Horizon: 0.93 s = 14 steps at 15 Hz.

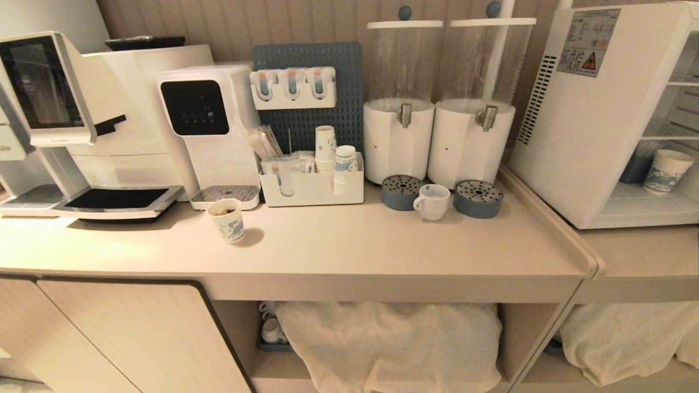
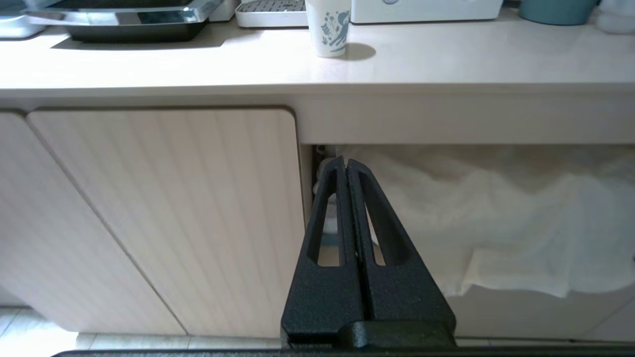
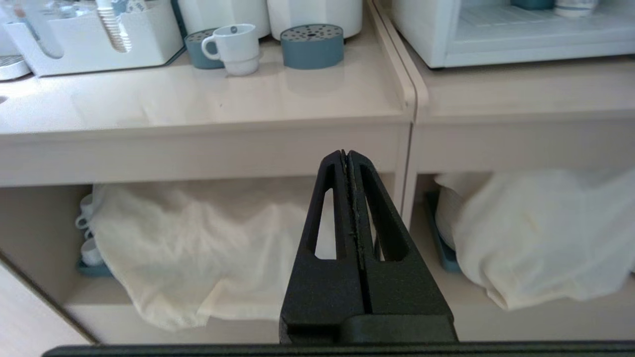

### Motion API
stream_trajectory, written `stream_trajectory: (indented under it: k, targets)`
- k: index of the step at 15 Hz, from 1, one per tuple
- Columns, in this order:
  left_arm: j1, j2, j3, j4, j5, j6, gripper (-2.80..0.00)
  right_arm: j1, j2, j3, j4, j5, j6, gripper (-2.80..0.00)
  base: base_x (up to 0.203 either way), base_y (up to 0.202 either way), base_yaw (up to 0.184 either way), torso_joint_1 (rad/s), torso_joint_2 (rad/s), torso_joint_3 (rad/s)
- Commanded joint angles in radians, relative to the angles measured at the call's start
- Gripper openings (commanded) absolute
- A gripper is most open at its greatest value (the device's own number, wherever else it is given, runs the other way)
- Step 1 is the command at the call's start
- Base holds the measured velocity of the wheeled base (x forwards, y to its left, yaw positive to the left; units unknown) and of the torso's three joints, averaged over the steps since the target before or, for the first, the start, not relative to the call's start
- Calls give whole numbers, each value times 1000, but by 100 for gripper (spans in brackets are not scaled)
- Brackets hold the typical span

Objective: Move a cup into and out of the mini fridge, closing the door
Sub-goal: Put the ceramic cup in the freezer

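Both claws hang low in front of the cabinet, below the worktop edge, and neither appears in our head view. Our left claw (image 2: 347, 166) has its fingers pressed together and holds nothing; our right claw (image 3: 346, 157) is likewise closed and empty.

We judge the task as not yet begun. The cup (image 1: 432, 201) stands on the worktop (image 1: 338, 245), between two round blue-grey drip trays under the drink dispensers, handle turned to our left. The mini fridge (image 1: 595, 114) sits to our right on a lower adjoining surface, its front open, with a patterned paper cup on its floor. The door is not visible in any view. Grasping the cup, placing it inside, taking it out and closing the door all remain.

Only the head view shows the fridge's side vents and warning sticker. The right wrist view shows the cup (image 3: 235, 48) and fridge floor from lower down. The left wrist view shows part of the cup but not the fridge, along with another paper cup (image 2: 328, 27) and a cabinet door.
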Motion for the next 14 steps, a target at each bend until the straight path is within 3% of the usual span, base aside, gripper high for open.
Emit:
stream_trajectory:
  k: [1,7,9,11,14]
  targets:
    - [0,0,0,0,0,0,-280,-1,0,15,0,0,0,-280,189,0,1,1,2,2]
    - [0,0,0,0,0,0,-280,-1,0,15,-1,0,0,-280,182,0,2,2,4,2]
    - [0,0,0,0,0,0,-280,-1,-1,5,-14,-8,14,-280,0,0,0,0,0,0]
    - [0,0,0,0,0,0,-280,-1,-1,-130,5,-35,23,-280,0,0,0,0,0,0]
    - [0,2,0,0,0,0,-280,-1,29,-565,217,-20,4,-280,0,0,0,0,0,0]
